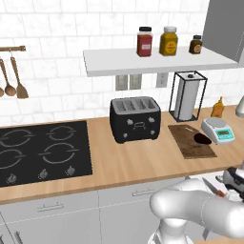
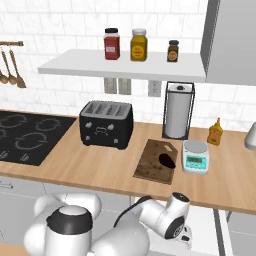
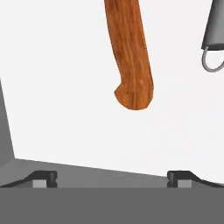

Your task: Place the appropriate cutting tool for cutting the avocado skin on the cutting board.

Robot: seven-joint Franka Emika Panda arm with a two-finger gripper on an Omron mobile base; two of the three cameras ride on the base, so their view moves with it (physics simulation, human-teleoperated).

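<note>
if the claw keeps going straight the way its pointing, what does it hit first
Most likely the knife's orange-red handle, which lies ahead of the open claw on the white drawer floor. Depth is unclear; slightly off line, it would meet the floor first.

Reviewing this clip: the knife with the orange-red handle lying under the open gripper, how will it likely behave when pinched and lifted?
The knife handle looks like rigid wood, so it should not flex. Its rounded, smooth, curved sides could slip or twist between the open gripper jaws unless pinched squarely. It lies flat on the white surface, so rolling seems unlikely; being small, it is probably light.
</note>
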